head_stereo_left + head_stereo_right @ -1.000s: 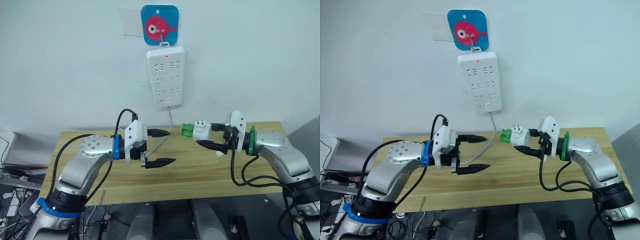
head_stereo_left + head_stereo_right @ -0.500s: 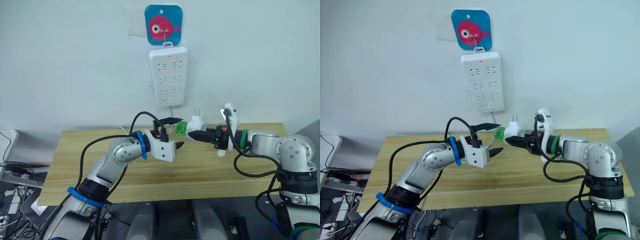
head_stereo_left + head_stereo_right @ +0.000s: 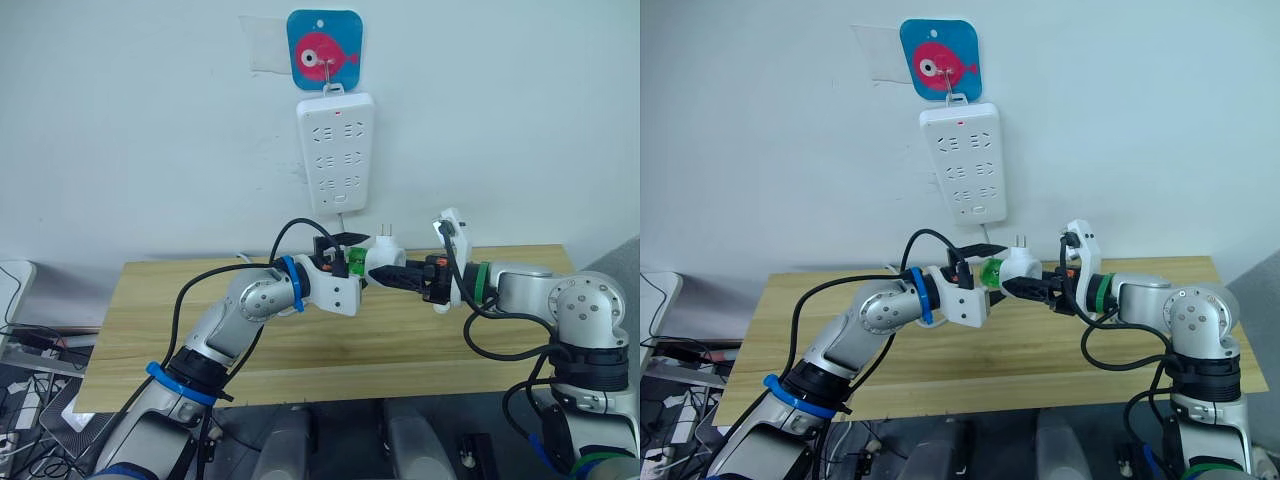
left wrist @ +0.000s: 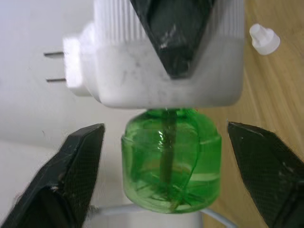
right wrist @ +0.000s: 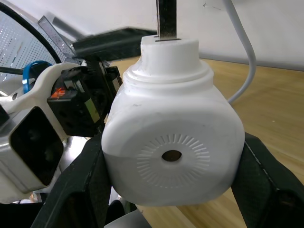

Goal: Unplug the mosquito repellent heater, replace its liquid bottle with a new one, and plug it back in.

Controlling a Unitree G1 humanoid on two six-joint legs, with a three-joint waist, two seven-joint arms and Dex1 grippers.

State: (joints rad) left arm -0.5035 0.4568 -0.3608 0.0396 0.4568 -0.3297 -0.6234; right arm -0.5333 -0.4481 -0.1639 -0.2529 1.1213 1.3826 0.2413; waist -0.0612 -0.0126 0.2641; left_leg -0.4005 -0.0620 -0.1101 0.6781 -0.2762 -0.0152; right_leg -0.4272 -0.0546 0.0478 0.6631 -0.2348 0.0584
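Note:
My right gripper (image 3: 388, 273) is shut on the mosquito repellent heater (image 3: 383, 254), a small white rounded unit held in the air above the wooden table (image 3: 180, 340), prongs pointing up. In the right wrist view the heater (image 5: 171, 142) shows its round vent hole between my two fingers. A green liquid bottle (image 4: 171, 164) sticks out of the heater (image 4: 166, 76) toward my left arm. My left gripper (image 4: 171, 178) is open, one finger on each side of the bottle and apart from it. From the head, the bottle (image 3: 357, 262) sits between the left gripper's fingertips (image 3: 352, 238).
A tall white power strip (image 3: 336, 150) hangs on the wall from a blue fish hook (image 3: 323, 50), its cable dropping onto the table. A small white cap (image 4: 264, 39) lies on the table under the right gripper.
My left arm has reached right and its open fingers now straddle the green bottle. My right gripper has carried the heater a little to the left, toward it.

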